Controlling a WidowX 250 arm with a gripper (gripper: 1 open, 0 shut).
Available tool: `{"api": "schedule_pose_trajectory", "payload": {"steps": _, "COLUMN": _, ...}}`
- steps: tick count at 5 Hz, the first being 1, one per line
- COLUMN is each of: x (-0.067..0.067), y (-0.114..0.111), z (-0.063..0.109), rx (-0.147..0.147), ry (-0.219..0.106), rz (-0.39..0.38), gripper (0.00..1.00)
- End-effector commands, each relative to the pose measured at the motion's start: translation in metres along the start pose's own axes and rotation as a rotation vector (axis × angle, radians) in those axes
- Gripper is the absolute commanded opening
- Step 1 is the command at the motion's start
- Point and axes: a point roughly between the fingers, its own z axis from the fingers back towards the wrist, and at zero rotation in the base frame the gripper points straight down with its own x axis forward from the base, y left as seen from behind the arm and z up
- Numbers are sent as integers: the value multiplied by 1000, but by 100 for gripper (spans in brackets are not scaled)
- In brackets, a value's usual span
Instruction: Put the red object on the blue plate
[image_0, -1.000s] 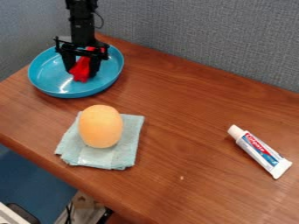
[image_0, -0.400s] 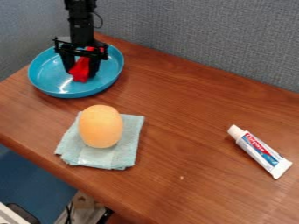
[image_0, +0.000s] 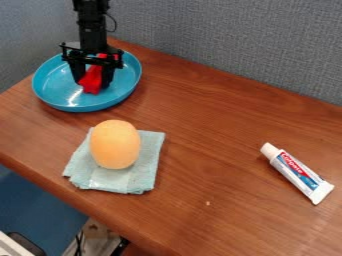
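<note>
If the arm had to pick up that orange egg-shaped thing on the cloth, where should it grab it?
Probably from straight above, closing across the middle of the orange egg. It lies on the folded cloth with nothing close around it, so its top and sides are free. The surface is rounded and may slip, so the fingers should meet at its widest girth.

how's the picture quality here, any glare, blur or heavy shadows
Camera view: soft and low in detail overall; the blue plate shows pale glare on its glossy rim; the hand is dark with little detail above the red object; the orange egg is evenly lit, shadows faint.
</note>
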Motion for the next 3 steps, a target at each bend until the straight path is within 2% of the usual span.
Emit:
{"api": "schedule_pose_trajectory", "payload": {"steps": 1, "x": 0, "y": 11, "z": 25, "rx": 1, "ry": -58, "rz": 27, "gripper": 0}}
{"api": "schedule_pose_trajectory", "payload": {"steps": 2, "x": -1, "y": 11, "z": 26, "rx": -2, "ry": -58, "rz": 28, "gripper": 0}}
{"api": "schedule_pose_trajectory", "payload": {"steps": 3, "x": -2, "y": 11, "z": 29, "rx": -9, "ry": -59, "rz": 28, "gripper": 100}}
